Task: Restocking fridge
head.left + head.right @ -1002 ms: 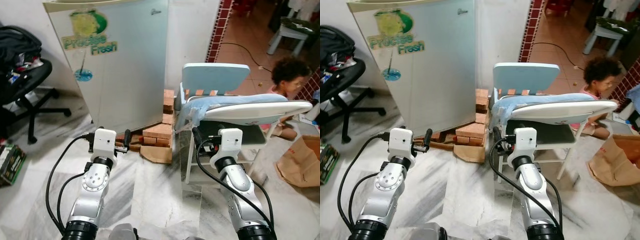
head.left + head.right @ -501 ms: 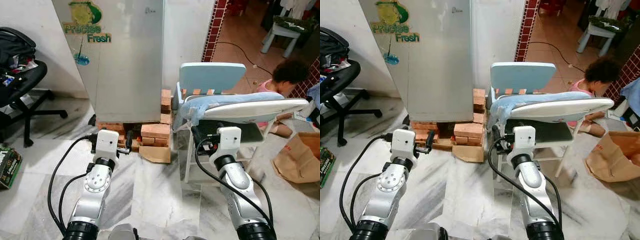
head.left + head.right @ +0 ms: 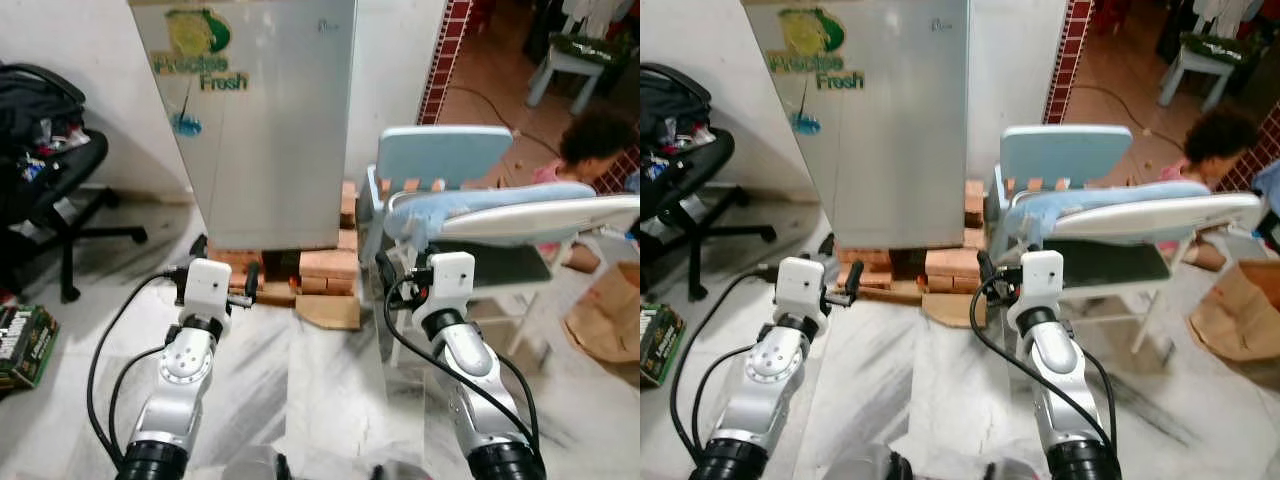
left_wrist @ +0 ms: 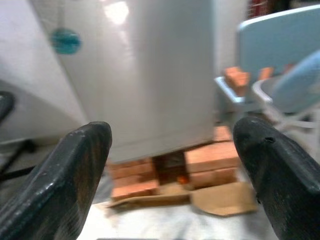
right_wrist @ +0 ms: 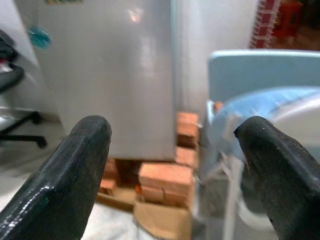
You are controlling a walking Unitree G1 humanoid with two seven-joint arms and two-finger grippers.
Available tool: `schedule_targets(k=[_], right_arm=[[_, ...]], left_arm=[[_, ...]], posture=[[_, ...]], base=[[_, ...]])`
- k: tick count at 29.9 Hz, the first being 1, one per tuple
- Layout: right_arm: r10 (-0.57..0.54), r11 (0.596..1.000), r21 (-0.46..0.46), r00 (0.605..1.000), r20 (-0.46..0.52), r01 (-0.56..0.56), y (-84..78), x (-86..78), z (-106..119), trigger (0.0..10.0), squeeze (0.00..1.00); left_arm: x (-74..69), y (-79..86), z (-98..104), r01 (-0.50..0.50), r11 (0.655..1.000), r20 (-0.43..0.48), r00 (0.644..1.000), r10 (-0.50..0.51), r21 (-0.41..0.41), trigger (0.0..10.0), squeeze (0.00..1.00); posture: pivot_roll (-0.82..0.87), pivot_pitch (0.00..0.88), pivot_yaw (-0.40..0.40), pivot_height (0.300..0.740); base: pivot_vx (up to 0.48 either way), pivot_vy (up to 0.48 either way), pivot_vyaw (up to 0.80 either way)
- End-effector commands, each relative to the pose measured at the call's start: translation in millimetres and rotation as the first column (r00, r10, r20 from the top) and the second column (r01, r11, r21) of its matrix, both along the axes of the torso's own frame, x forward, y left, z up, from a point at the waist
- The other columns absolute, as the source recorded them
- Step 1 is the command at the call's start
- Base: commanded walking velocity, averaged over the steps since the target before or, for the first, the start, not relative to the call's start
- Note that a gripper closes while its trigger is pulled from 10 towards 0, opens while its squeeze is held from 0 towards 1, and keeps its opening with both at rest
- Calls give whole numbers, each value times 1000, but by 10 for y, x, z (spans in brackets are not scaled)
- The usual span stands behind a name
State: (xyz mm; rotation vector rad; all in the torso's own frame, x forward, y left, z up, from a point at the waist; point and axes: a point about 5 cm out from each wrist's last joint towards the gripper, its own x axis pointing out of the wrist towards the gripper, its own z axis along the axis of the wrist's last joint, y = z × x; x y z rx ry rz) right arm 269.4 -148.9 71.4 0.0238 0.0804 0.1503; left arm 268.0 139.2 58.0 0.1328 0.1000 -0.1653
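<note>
My left gripper [image 4: 170,165] and right gripper [image 5: 172,165] are both spread wide and empty — I face the closed fridge [image 3: 265,130] on bricks [image 3: 325,265].

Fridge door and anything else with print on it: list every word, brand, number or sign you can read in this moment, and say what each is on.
"Precise Fresh": green and yellow sticker on the fridge door, top left.
Small mark near the door's top right corner: too small to read.
Round blue sticker below the green one: no legible text.
Green box on the floor at the robot's left: print blurred, unreadable.
</note>
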Motion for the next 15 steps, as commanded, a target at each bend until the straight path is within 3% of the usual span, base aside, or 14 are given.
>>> schedule_targets(k=[1, 15], right_arm=[[-11, 1000, 1, 1000, 11, 11, -15, 16, 21, 10000, 0], [-16, 1000, -2, 1000, 12, 16, -23, 36, 20, 10000, 0]], left_arm=[[4, -17, 38, 34, 999, 11, 999, -34, -12, 10000, 0], [5, -28, 42, 41, 999, 18, 999, -41, -16, 10000, 0]], posture=[[-1, 0, 22, 740], [0, 0, 23, 740]], base=[[0, 0, 0], [0, 0, 0]])
